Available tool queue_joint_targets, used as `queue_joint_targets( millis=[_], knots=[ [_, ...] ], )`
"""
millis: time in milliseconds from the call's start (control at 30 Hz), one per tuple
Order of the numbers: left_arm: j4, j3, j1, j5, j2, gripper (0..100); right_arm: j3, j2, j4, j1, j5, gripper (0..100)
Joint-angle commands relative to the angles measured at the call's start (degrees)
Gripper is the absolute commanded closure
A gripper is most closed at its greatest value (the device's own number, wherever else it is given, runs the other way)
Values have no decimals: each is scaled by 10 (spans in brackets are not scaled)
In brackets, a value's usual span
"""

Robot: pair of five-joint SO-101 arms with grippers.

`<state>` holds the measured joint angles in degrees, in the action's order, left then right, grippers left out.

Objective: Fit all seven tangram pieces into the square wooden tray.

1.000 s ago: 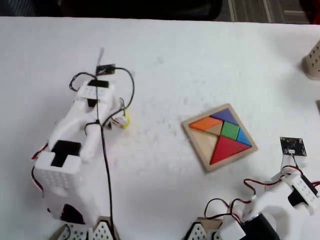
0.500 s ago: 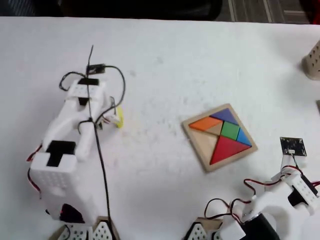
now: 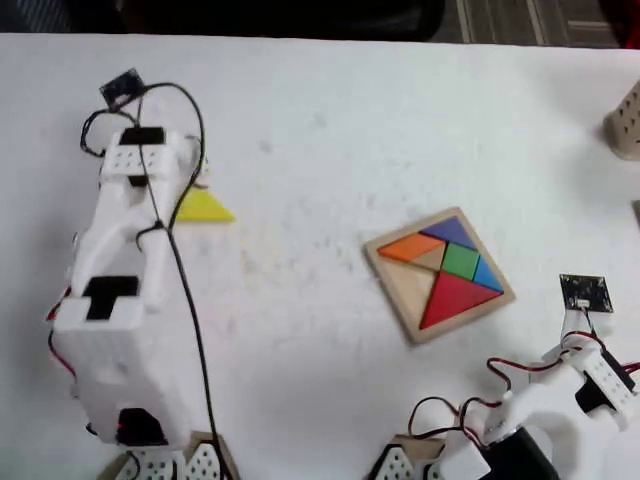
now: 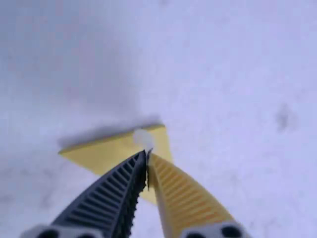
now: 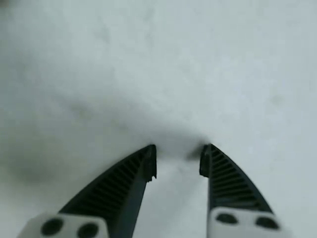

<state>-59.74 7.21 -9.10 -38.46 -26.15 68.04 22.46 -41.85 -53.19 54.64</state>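
Note:
The square wooden tray [image 3: 407,288] lies right of the table's centre, turned like a diamond. It holds orange [image 3: 410,247], dark blue [image 3: 450,231], green [image 3: 460,262], light blue [image 3: 487,275] and red [image 3: 455,298] pieces, and its near-left part is bare wood. A yellow triangle [image 3: 203,207] [image 4: 114,151] lies flat on the table at far left, beside the left arm [image 3: 125,240]. My left gripper [image 4: 147,157] is shut, its tips over the triangle with nothing visible between them. My right gripper [image 5: 177,161] hangs open over bare table, holding nothing. The right arm [image 3: 590,380] is at the near right corner.
A beige perforated object [image 3: 625,125] stands at the right edge. A black cable [image 3: 185,300] trails along the left arm. White table stretches between the yellow triangle and the tray. The table's far edge [image 3: 320,38] runs along the back.
The left arm has swung left and away from the tray. The yellow triangle went with it, from standing on edge at the gripper to lying flat farther left. The right arm is still.

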Motion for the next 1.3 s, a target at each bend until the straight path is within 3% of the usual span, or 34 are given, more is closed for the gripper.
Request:
queue_joint_targets(
  millis=[0,367,567,733,1000,1267],
  knots=[
    [-16,149,-3,-41,-84,980,12,-2,0,15,4,839],
    [-174,447,15,-32,-304,977,12,-2,0,16,5,839],
    [-334,549,60,122,-373,977,11,-2,0,15,5,840],
    [-421,601,84,144,-405,977,10,-2,0,15,5,840],
    [-428,572,73,196,-404,980,9,-2,0,16,5,840],
    [-396,327,84,204,-247,980,3,-1,0,20,1,838]
  ],
)
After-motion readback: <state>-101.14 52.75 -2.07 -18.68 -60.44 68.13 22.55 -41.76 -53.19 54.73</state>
